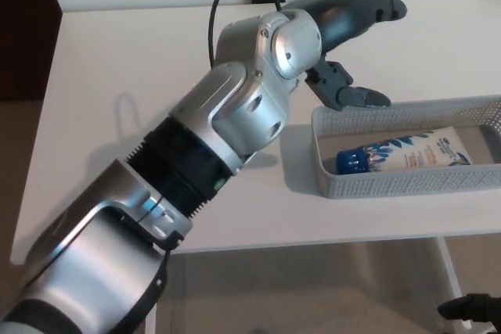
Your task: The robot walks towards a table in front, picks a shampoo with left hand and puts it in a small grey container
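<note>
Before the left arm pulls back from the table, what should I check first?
1. Shampoo lying inside the grey container: ok.
2. Left hand open, holding nothing: ok.
3. Fingertips clear of the container's rim: cannot tell, they hang close to its left end.
4. Container wholly on the table: cannot tell, its right end is cut off by the picture's edge.
5. Shampoo cap closed: cannot tell.

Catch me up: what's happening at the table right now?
The left robot hand hovers open over the white table, at the left end of the grey mesh container, and holds nothing. The shampoo tube already lies flat inside the container, with its blue cap at the end nearest the hand.
</note>
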You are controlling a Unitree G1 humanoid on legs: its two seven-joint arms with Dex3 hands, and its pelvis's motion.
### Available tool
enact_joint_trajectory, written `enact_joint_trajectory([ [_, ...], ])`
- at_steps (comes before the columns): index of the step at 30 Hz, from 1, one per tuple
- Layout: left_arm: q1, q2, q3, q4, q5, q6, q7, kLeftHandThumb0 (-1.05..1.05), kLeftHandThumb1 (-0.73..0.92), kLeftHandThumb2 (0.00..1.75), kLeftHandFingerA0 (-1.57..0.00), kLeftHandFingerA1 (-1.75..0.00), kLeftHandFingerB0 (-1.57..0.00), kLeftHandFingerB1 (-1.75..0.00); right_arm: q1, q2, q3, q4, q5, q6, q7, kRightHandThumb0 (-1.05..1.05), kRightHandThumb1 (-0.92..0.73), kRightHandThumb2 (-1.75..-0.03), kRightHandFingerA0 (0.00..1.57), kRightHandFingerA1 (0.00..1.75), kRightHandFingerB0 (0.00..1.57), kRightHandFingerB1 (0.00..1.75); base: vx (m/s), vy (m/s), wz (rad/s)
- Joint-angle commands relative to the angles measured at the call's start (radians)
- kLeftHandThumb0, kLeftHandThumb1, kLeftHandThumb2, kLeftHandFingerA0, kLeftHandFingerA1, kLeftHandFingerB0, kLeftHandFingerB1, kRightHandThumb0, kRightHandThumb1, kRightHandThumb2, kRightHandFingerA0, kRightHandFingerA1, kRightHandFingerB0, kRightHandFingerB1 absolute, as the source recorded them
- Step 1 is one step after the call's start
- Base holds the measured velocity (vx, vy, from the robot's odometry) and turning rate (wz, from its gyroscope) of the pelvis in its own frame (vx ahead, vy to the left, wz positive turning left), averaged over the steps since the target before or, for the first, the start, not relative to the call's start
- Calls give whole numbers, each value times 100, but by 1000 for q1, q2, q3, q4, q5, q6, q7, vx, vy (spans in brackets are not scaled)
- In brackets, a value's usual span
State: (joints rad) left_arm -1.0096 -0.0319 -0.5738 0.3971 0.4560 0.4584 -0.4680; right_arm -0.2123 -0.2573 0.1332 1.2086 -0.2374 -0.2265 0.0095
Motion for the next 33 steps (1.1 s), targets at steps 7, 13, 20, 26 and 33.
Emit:
enact_joint_trajectory([
  [7,195,162,-29,-478,39,8,-117,-69,39,84,-1,-24,-1,-30,47,-5,1,-2,-2,-23,3,-35,-64,-60,72,49,58,41,0,0,0],
  [13,455,298,79,-1021,-40,47,-199,-36,15,82,0,-50,0,-48,60,-20,-3,2,1,-31,16,-35,-65,-58,70,45,58,40,0,0,0],
  [20,1075,395,421,-1412,-256,-146,-213,-67,45,55,-16,-32,-18,-28,68,-32,-21,12,17,-24,23,-32,-63,-59,69,47,56,41,0,0,0],
  [26,1633,354,692,-1295,-426,-517,-222,-30,21,84,-8,-52,-7,-50,115,-20,-31,36,26,-43,-1,-32,-65,-59,73,48,58,41,0,0,0],
  [33,1970,368,776,-1066,-469,-671,-262,-62,49,56,-31,-34,-27,-30,199,-20,-37,60,32,-42,-15,-32,-66,-59,70,45,55,39,0,0,0],
])
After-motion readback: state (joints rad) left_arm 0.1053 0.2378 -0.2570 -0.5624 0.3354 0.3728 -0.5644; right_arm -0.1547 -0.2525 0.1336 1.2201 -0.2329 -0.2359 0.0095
